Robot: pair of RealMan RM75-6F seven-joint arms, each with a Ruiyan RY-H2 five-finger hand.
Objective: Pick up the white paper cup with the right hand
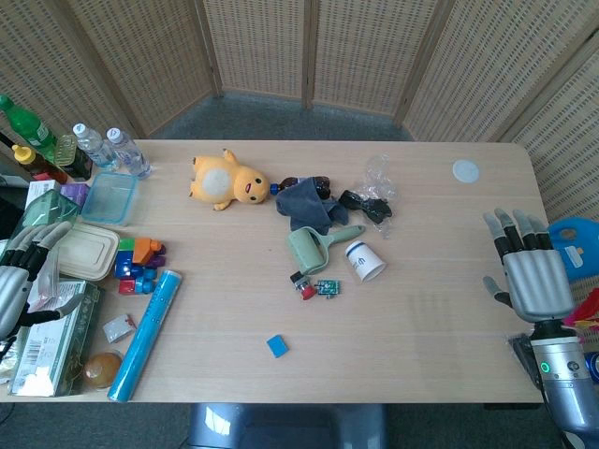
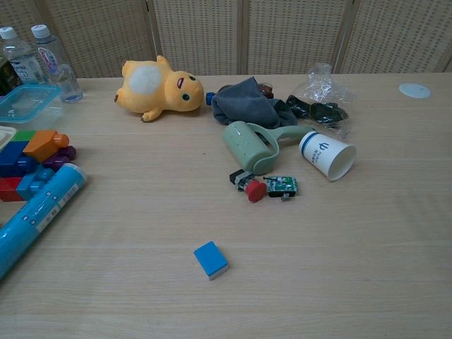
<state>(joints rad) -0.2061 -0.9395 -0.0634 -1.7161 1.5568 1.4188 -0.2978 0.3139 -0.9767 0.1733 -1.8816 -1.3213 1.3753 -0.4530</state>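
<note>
The white paper cup (image 1: pixel 364 260) (image 2: pixel 327 155) with a blue mark lies on its side near the table's middle, mouth toward the front right, beside a green lint roller (image 1: pixel 314 247) (image 2: pixel 256 145). My right hand (image 1: pixel 530 269) is at the table's right edge, fingers spread and straight, holding nothing, well to the right of the cup. At the left edge my left hand (image 1: pixel 21 272) hovers over a box, fingers apart and empty. Neither hand shows in the chest view.
A yellow plush toy (image 1: pixel 225 181), grey cloth (image 1: pixel 304 203), crumpled plastic bag (image 1: pixel 377 178), small red-and-green parts (image 1: pixel 314 287) and blue eraser (image 1: pixel 277 345) lie around the cup. Blocks (image 1: pixel 138 262), a blue tube (image 1: pixel 146 332), containers and bottles (image 1: pixel 103 148) crowd the left. A white lid (image 1: pixel 465 171) sits far right.
</note>
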